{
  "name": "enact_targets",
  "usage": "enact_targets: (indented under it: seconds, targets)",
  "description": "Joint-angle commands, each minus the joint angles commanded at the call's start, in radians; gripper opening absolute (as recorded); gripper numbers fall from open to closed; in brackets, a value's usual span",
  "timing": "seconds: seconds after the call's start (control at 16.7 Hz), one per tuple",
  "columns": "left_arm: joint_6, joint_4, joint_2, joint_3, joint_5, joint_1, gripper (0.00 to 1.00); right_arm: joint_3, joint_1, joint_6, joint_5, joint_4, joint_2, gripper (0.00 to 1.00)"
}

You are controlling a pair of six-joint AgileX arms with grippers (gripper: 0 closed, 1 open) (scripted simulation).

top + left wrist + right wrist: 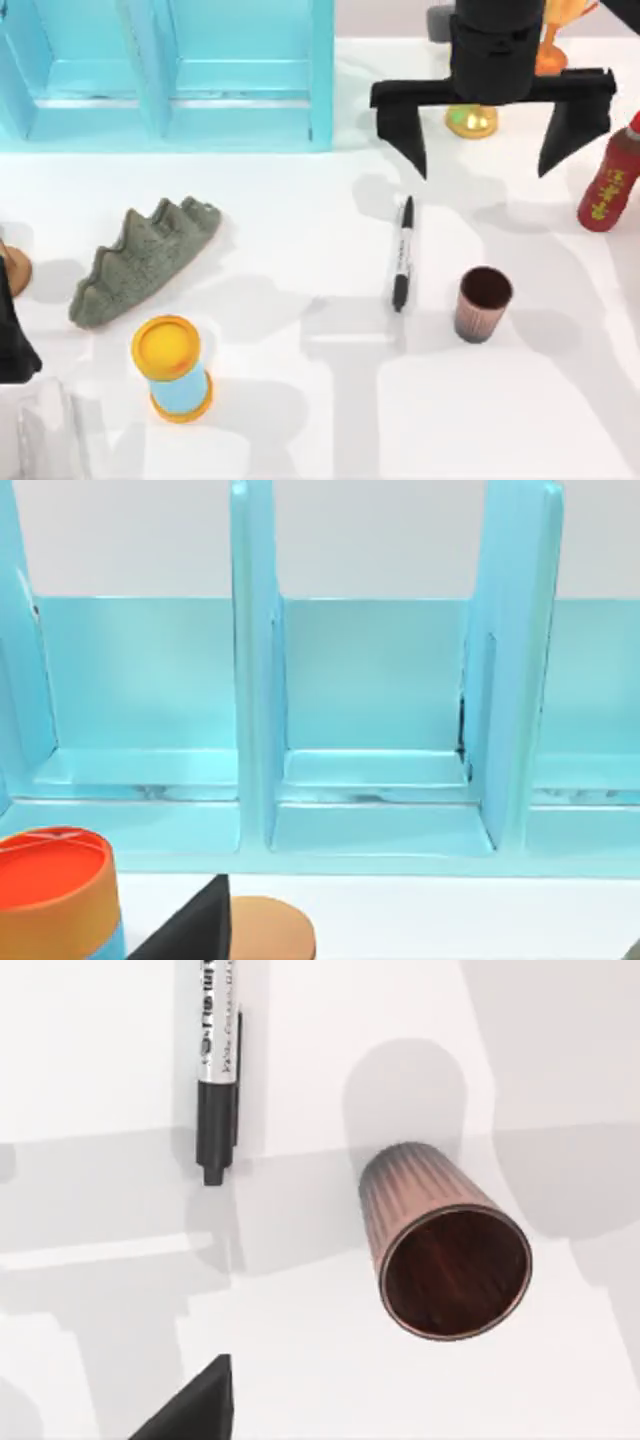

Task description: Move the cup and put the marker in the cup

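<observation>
My right gripper (484, 142) hangs wide open above the marker (402, 252) and cup (483, 303); I cannot tell about my left.

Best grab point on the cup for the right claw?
Come from above and pinch the ribbed wall of the cup near its rim. It stands upright, mouth open, apart from the marker. The right claw is open above the table.

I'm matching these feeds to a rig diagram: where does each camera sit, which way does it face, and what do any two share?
Top view: above the table, looking down; right gripper open, left arm at the left edge.
Left wrist view: on the left arm, facing the blue shelf; a dark fingertip shows.
Right wrist view: on the right arm, looking down at the cup and marker.
Shared: top and right wrist views both show cup and marker.
</observation>
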Motion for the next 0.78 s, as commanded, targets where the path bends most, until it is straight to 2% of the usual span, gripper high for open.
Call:
enact_targets:
  seconds: [0.48,0.78]
  targets:
    - [0.0,0.0,0.0,0.0,0.0,0.0,1.0,0.444,0.068,0.15,0.047,-0.068,0.431,1.0]
    - [0.0,0.0,0.0,0.0,0.0,0.0,1.0,0.516,0.079,0.176,0.054,-0.077,0.502,1.0]
